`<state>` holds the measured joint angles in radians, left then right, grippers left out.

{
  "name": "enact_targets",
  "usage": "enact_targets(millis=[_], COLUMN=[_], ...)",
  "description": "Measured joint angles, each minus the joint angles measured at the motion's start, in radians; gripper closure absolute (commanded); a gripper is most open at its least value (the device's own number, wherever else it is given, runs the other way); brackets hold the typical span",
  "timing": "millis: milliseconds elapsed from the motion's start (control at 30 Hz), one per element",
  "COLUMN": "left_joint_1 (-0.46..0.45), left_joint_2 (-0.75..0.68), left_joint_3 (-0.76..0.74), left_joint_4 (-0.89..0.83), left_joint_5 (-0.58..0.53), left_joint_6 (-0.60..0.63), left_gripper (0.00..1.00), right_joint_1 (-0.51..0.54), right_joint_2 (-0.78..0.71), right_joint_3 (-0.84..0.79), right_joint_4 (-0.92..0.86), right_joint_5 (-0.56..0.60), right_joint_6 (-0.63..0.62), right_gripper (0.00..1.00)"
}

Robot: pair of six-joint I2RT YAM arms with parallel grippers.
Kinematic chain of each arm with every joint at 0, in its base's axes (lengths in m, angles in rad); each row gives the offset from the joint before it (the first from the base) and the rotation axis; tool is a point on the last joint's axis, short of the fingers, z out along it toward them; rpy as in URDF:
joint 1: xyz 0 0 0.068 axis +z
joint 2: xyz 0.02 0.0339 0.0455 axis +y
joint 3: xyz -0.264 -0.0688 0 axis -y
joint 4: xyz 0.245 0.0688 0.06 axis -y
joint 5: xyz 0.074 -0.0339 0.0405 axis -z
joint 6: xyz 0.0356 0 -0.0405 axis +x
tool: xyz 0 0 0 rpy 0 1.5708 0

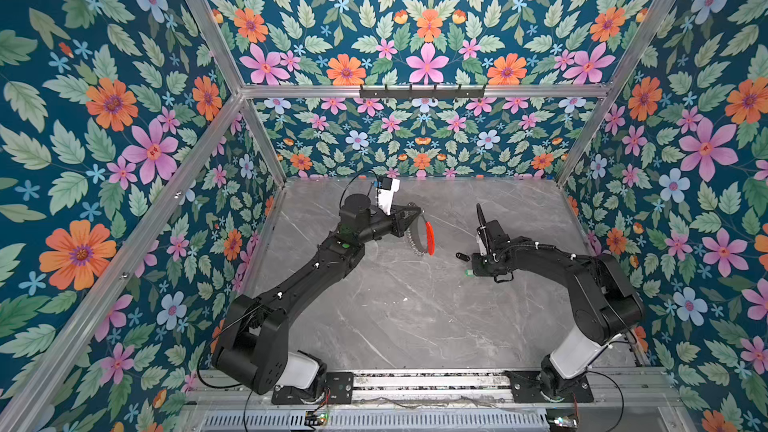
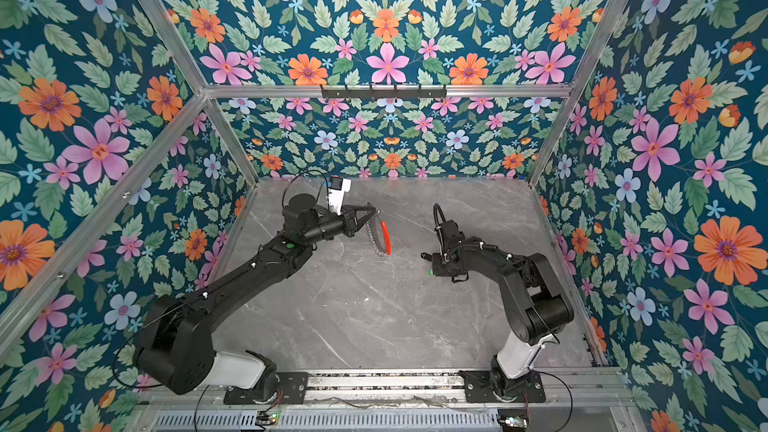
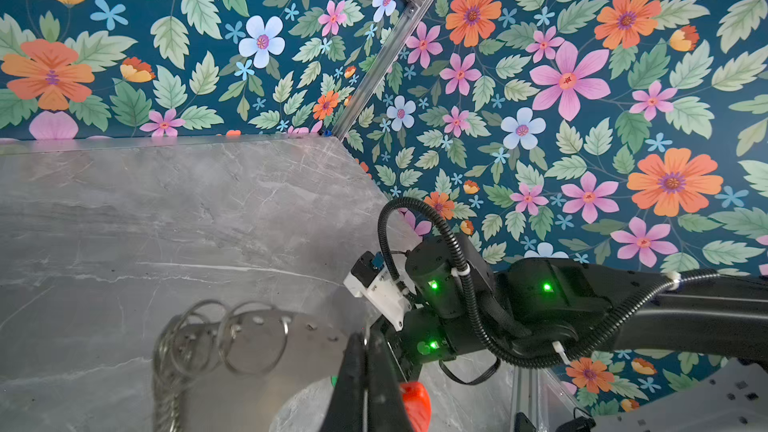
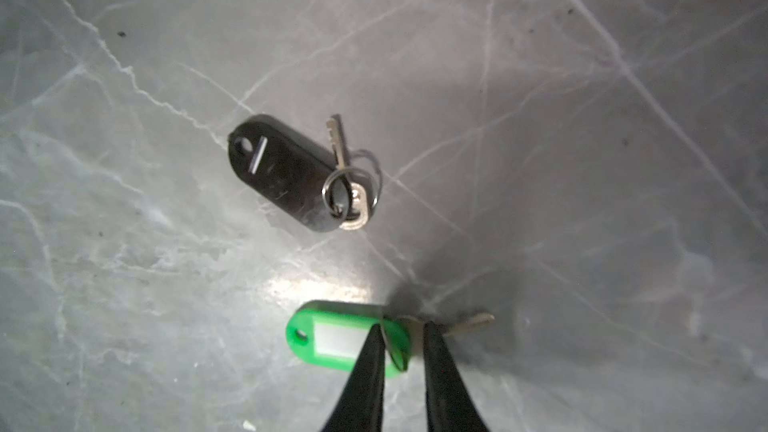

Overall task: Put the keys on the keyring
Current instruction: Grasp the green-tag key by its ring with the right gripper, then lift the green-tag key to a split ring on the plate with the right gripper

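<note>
Left pincer clenched on keyring, held on edge over counter, presumably to present its rings. Right pincer straddles green-tagged key on counter; bite uncertain. Black-fob key lies nearby.

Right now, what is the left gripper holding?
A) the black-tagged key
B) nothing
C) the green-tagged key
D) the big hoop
D: the left gripper is shut on the rim of the big hoop, which hangs on edge from it, while the black-tagged key and the green-tagged key both lie on the table.
</note>
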<state>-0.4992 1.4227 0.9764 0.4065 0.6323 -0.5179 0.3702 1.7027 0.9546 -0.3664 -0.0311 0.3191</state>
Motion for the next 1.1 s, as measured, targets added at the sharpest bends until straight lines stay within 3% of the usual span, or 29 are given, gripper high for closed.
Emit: enact_targets(millis=[300, 467, 667, 900, 1100], left_joint_1=[-0.001, -0.009, -0.032, -0.035, -0.035], left_joint_2=[0.002, -0.011, -0.082, -0.099, -0.064], left_joint_3=[0.01, -0.018, -0.15, -0.179, -0.18], left_joint_4=[-0.01, 0.007, 0.137, 0.286, 0.435], left_joint_5=[0.011, -0.028, -0.061, -0.014, 0.071], left_joint_6=[0.001, 0.01, 0.108, 0.2, 0.209], left_gripper=[1.0, 1.0, 1.0, 1.0, 1.0], right_joint_1=[0.006, 0.015, 0.041, 0.043, 0.043], right_joint_2=[0.003, -0.035, -0.193, -0.414, -0.504], right_joint_3=[0.007, 0.018, 0.055, 0.093, 0.166], right_joint_4=[-0.001, -0.033, -0.072, -0.087, -0.087], right_joint_5=[0.005, 0.01, 0.007, -0.156, -0.336], right_joint_6=[-0.005, -0.015, -0.048, -0.103, -0.137], right_gripper=[0.99, 1.0, 1.0, 1.0, 1.0])
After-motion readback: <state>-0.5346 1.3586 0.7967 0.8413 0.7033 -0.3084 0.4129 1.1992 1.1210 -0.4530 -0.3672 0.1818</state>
